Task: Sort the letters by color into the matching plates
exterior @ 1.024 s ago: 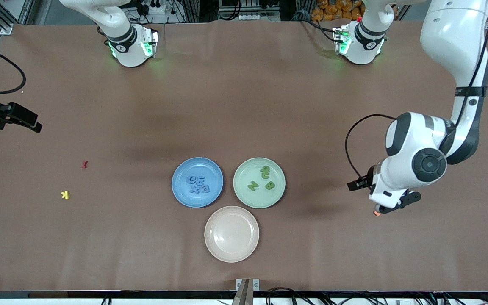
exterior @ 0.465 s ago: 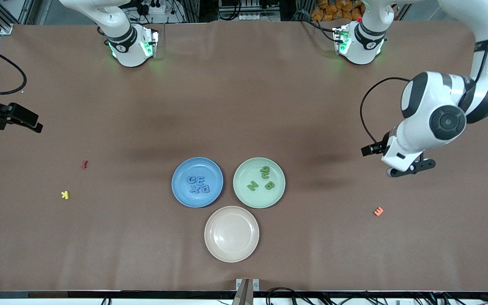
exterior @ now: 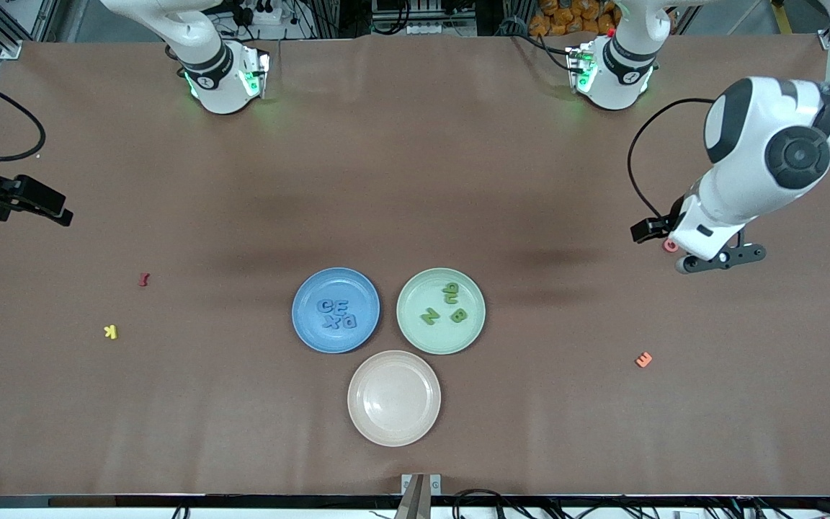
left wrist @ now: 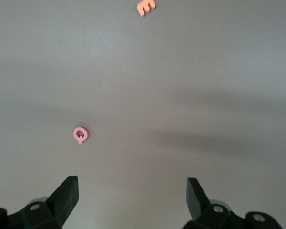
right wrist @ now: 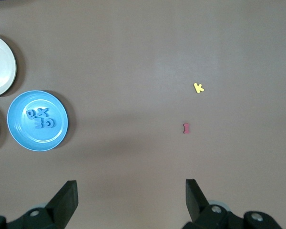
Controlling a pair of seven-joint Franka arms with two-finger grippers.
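The blue plate (exterior: 336, 339) holds several blue letters (exterior: 336, 315) and shows in the right wrist view as well, the blue plate (right wrist: 19, 138) with its letters (right wrist: 40, 119). Beside it, toward the left arm's end, the mint green plate (exterior: 441, 342) holds green letters (exterior: 451, 306). My left gripper (exterior: 719, 257) hangs open and holds nothing, over bare table near a pink letter (left wrist: 80, 134); its fingers (left wrist: 66, 191) stand wide apart. My right gripper (exterior: 40, 200) waits high over the right arm's end of the table, open (right wrist: 131, 195) and holding nothing.
A beige-pink plate (exterior: 394, 432) lies nearer the front camera than the two plates. An orange letter (exterior: 644, 359) and the pink letter (exterior: 671, 246) lie toward the left arm's end. A red letter (exterior: 144, 279) and a yellow letter (exterior: 110, 331) lie toward the right arm's end.
My left arm has risen and drawn back toward its base, off the orange letter, which now lies uncovered. The right arm and the plates have not moved.
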